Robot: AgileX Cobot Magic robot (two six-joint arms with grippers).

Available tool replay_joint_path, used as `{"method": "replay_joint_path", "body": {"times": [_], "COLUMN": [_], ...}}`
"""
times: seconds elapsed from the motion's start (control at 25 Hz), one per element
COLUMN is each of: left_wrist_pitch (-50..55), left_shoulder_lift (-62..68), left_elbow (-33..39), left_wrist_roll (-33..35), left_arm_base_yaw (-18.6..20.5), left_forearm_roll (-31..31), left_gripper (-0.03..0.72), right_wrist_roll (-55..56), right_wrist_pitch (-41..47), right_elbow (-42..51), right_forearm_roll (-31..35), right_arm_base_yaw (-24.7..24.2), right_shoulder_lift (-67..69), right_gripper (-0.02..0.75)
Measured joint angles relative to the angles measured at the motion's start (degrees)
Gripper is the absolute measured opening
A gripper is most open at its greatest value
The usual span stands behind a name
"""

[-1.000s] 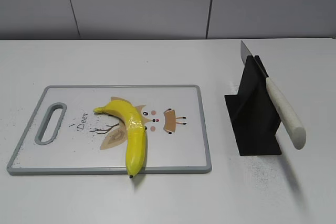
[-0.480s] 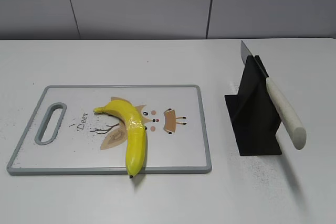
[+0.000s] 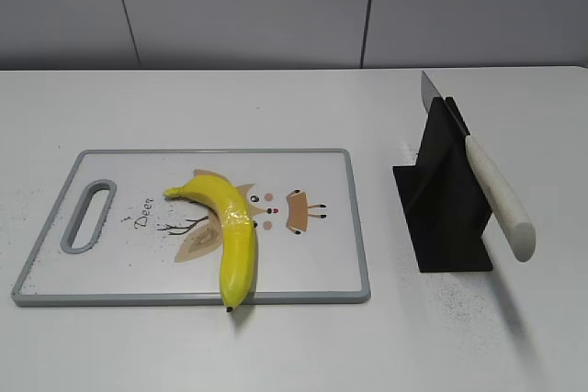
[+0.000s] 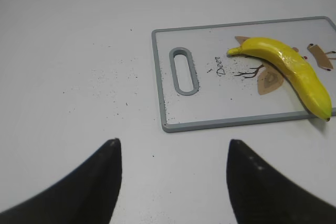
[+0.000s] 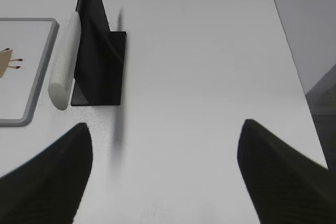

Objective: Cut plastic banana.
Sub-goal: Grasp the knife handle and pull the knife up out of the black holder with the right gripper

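Observation:
A yellow plastic banana (image 3: pixel 230 231) lies on a white cutting board (image 3: pixel 312 263) with a grey rim; its lower tip overhangs the front edge. It also shows in the left wrist view (image 4: pixel 289 69). A knife with a white handle (image 3: pixel 498 195) rests in a black stand (image 3: pixel 446 199) to the right of the board; the right wrist view shows the handle (image 5: pixel 65 61) too. My left gripper (image 4: pixel 173 145) is open and empty over bare table, left of the board. My right gripper (image 5: pixel 165 129) is open and empty, right of the stand. Neither gripper shows in the exterior view.
The board has a grey handle slot (image 3: pixel 88 216) at its left end and a deer drawing. The white table carries dark specks near the board. The table's right edge (image 5: pixel 294 61) runs close to my right gripper. A grey wall stands behind.

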Motion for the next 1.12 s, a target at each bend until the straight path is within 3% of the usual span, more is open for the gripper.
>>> {"method": "replay_joint_path", "body": {"times": [0.28, 0.72, 1.12], "left_wrist_pitch": [0.0, 0.0, 0.0], "left_shoulder_lift": [0.0, 0.0, 0.0], "left_elbow": [0.0, 0.0, 0.0], "left_wrist_roll": [0.0, 0.0, 0.0], "left_arm_base_yaw": [0.0, 0.0, 0.0], "left_forearm_roll": [0.0, 0.0, 0.0], "left_gripper": [0.593, 0.593, 0.593], "right_wrist_roll": [1.7, 9.0, 9.3], "right_wrist_pitch": [-0.4, 2.1, 10.0], "right_elbow": [-7.1, -15.2, -29.1], "right_forearm_roll": [1.5, 2.5, 3.0], "right_arm_base_yaw": [1.7, 18.6, 19.7], "right_shoulder_lift": [13.1, 37.8, 62.8], "right_gripper": [0.646, 0.613, 0.592]}}
